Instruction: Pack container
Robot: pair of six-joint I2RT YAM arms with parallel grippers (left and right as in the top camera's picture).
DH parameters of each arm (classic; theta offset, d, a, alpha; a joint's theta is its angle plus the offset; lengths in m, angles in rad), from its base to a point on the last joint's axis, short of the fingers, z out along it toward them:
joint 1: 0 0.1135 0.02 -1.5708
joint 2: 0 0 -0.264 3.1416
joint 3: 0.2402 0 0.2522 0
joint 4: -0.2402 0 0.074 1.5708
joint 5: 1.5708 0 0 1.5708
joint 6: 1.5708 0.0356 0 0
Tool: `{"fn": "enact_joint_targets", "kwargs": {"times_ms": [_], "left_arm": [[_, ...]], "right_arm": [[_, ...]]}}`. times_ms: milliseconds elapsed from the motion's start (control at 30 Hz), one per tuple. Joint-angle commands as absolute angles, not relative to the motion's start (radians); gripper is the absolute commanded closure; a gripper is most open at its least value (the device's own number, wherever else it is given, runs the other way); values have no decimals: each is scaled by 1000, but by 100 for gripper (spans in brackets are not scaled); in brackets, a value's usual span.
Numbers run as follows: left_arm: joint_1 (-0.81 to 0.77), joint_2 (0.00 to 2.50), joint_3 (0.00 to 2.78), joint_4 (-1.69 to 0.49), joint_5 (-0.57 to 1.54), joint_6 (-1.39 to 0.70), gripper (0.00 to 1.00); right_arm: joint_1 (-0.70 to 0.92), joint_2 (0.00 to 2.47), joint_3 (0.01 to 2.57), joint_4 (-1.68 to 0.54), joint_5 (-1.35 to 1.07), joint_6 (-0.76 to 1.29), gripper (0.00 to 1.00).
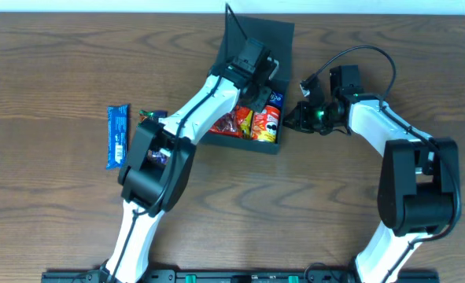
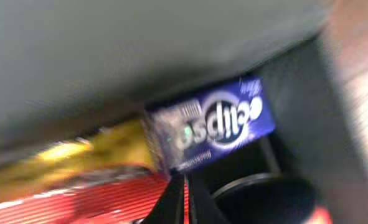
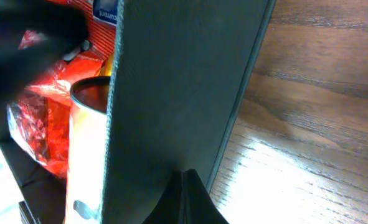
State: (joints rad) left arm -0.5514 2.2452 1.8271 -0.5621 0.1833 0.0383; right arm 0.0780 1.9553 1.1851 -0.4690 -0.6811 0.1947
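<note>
The dark container (image 1: 244,144) stands at the table's middle back with its flap lid (image 1: 263,35) raised. Red, orange and yellow snack packets (image 1: 252,123) lie in it. My left gripper (image 1: 262,94) reaches down inside it. In the left wrist view this gripper (image 2: 187,190) is shut, its tips just under a blue gum pack (image 2: 212,127), with a yellow packet (image 2: 78,155) and a red packet (image 2: 84,202) beside it. My right gripper (image 1: 289,119) is shut and empty, its tips (image 3: 184,177) against the container's outer right wall (image 3: 171,93).
A blue snack bar (image 1: 117,136) lies on the wooden table to the left. A small dark packet (image 1: 153,115) shows beside it, partly under the left arm. A red and yellow can lies inside the container's near wall.
</note>
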Motion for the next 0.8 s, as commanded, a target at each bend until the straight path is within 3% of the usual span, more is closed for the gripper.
{"fn": "enact_joint_targets", "kwargs": {"times_ms": [0,767], "left_arm": [[-548,2165,1875,-546,122,73,94],[-548,2348,1869,-566,176,64,94]], "right_arm": [[90,1966,1184,-467,-711,205,99],[90,1966,1184,-482,-710,201,99]]}}
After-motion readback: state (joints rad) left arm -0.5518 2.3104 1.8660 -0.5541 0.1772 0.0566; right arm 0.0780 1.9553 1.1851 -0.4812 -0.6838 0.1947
